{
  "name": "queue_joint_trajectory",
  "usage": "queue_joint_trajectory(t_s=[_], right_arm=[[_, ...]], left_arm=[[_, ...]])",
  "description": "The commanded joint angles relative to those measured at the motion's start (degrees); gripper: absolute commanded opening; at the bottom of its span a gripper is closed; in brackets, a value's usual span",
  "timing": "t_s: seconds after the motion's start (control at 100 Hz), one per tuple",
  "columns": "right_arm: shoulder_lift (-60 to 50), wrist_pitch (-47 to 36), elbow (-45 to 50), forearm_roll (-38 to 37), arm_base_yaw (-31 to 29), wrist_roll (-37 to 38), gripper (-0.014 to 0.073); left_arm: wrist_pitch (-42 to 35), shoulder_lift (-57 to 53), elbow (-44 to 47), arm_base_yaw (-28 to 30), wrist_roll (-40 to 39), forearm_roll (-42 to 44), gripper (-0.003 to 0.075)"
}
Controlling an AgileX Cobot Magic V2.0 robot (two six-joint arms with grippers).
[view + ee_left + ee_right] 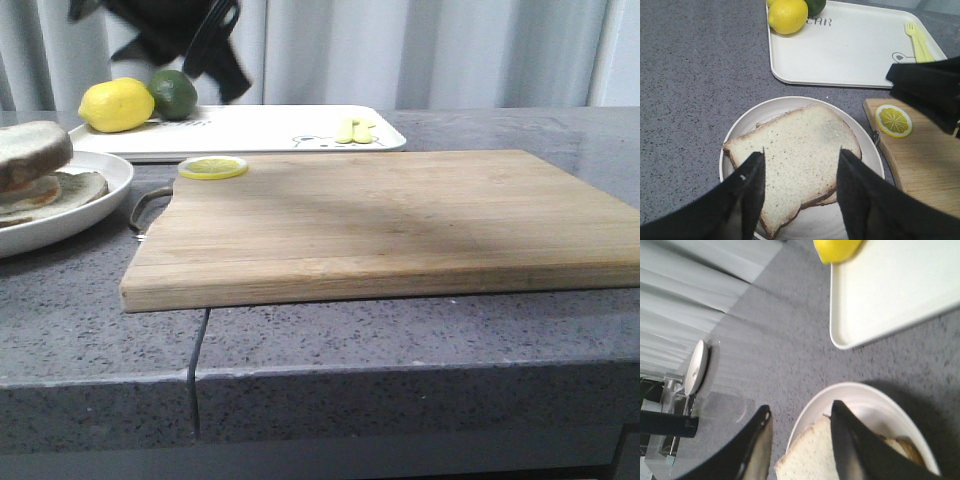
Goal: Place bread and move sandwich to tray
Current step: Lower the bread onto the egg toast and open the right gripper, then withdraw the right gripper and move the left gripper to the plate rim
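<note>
The sandwich sits on a round white plate [95, 195] at the left: the pale bread [800, 150] with its brown crust lies on top of a lower slice. My left gripper [801, 152] is open and empty, well above the bread. My right gripper [800, 427] is open and empty in the air right of the plate, pointing towards it. It also shows as a black shape in the left wrist view [927, 87] and blurred in the front view [195, 45]. The white tray [270, 125] lies behind the plate.
A lemon [116, 104] and a lime [174, 93] sit on the tray's left end, and a yellow fork [917, 40] on its right end. A wooden cutting board [400, 220] with a lemon slice [212, 168] lies right of the plate.
</note>
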Motion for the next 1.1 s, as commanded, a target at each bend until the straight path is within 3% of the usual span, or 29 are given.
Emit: queue_joint_trajectory(t_s=[0.0, 0.12, 0.38, 0.66, 0.83, 1.09], right_arm=[[-6.03, 0.87, -2.10, -0.25, -1.47, -3.67, 0.0311], [-9.76, 0.79, -2.10, -0.43, -2.72, -11.14, 0.0311], [-21.27, -1.74, 0.37, -0.95, -3.55, -39.77, 0.0311], [-39.74, -18.04, 16.49, -0.95, -3.55, -63.17, 0.0311], [-51.78, -20.60, 27.68, -0.95, -3.55, -70.11, 0.0311], [-67.68, -24.11, 42.94, -4.52, -3.55, -70.59, 0.0310]], left_arm=[[-3.48, 0.01, -2.10, -0.43, 0.13, -1.12, 0.0315], [-3.48, 0.01, -2.10, -0.43, 0.13, -1.12, 0.0315], [-3.48, 0.01, -2.10, -0.43, 0.13, -1.12, 0.0315], [-4.22, 0.01, -2.10, -0.43, 0.13, -1.12, 0.0315], [-4.61, 0.01, -2.10, -0.43, 0.13, -2.29, 0.0315], [-4.72, 0.01, -2.10, -0.43, 0.13, -2.19, 0.0315]])
